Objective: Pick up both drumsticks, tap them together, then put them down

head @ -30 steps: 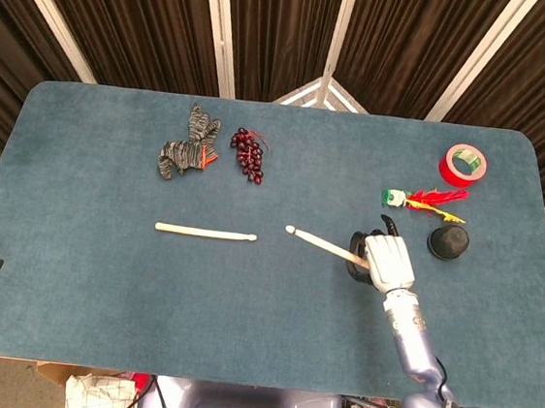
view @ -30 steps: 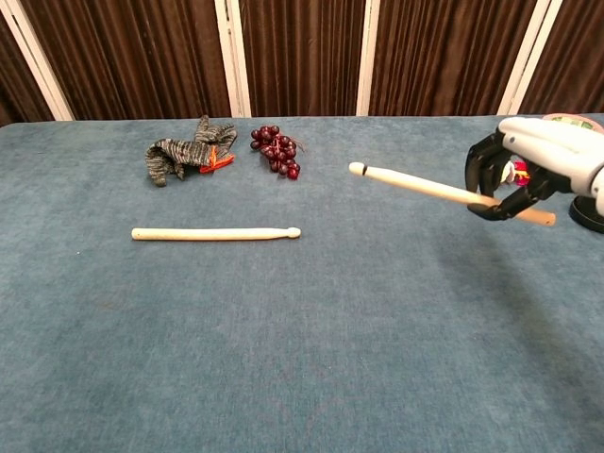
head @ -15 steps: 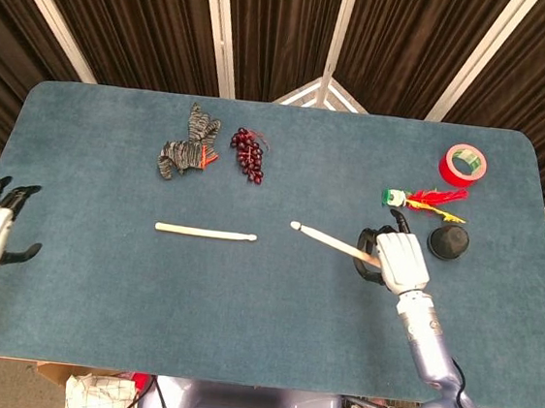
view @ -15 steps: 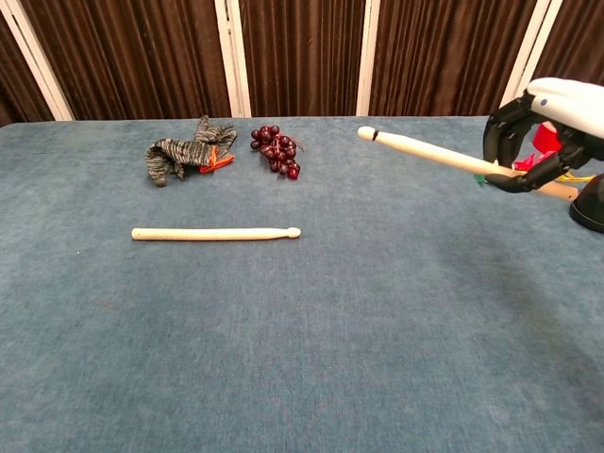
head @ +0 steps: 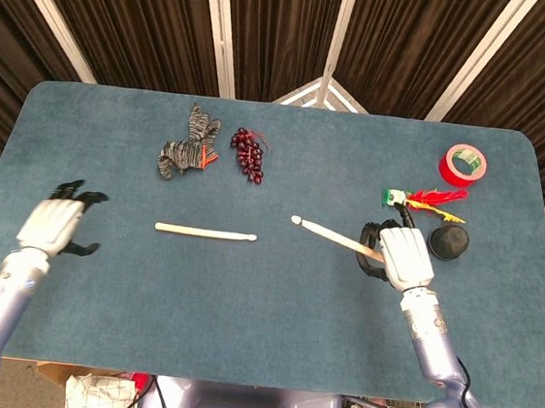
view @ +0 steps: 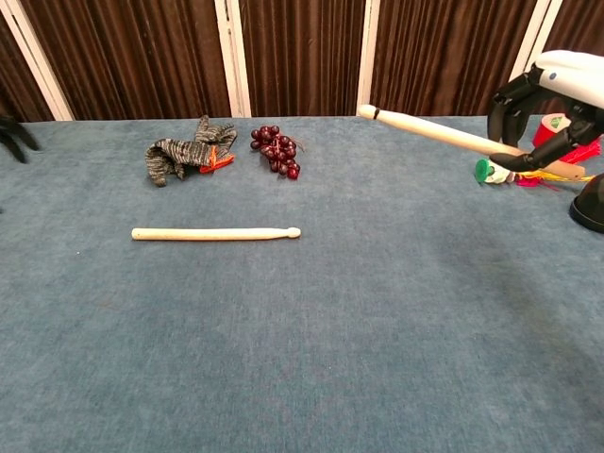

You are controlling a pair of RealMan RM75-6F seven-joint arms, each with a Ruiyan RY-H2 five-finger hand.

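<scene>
left hand [head: 56, 225] has swung in over the table's left edge, fingers spread, empty. right hand [head: 402, 256] grips raised drumstick [view: 429, 132] aloft. second drumstick [head: 205, 232] lies flat mid-table. step: second pickup; next, left hand must reach right and close on it.

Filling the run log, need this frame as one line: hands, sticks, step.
right hand: holds stick aloft | left hand: open, over table edge | other stick: flat on table | step: second pickup pending
</scene>
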